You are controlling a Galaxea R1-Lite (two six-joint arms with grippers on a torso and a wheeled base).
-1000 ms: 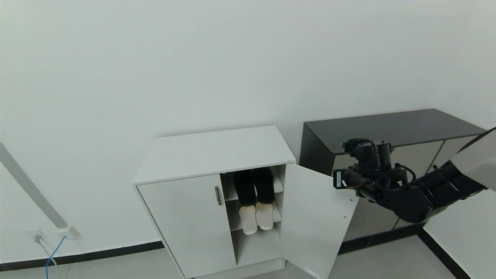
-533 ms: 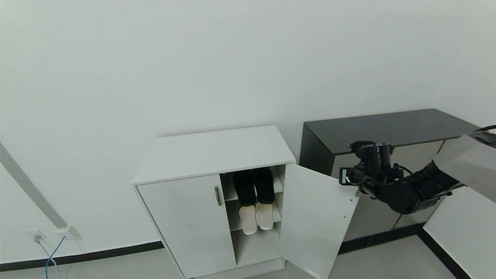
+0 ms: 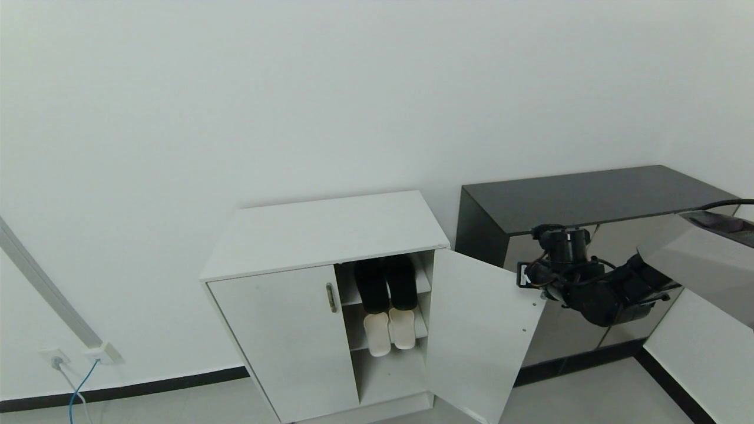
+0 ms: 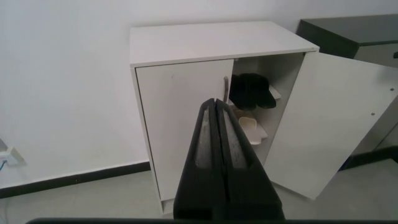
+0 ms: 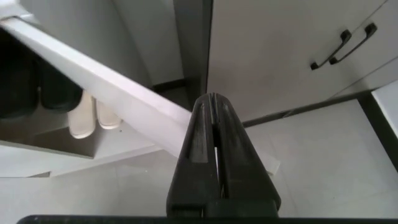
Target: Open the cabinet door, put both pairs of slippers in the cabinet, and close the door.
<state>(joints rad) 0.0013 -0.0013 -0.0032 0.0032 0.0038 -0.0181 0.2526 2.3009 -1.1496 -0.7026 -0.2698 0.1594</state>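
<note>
Standing against white wall (image 3: 353, 88) on grey floor (image 3: 577, 400): white cabinet (image 3: 324, 232), door (image 3: 480, 330) ajar; left jaws, right jaws together.

white cabinet (image 3: 321, 232) – right door (image 3: 480, 338) open | black slippers (image 3: 386, 282) upper shelf | cream slippers (image 3: 389, 331) below

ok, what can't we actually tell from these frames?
- Right gripper touching open door? Right wrist view: fingertips overlap its edge, contact unclear.
- Black slippers: head view, far ends lost in shelf shadow.
- Cabinet left half: head view, closed left door hides it.
</note>
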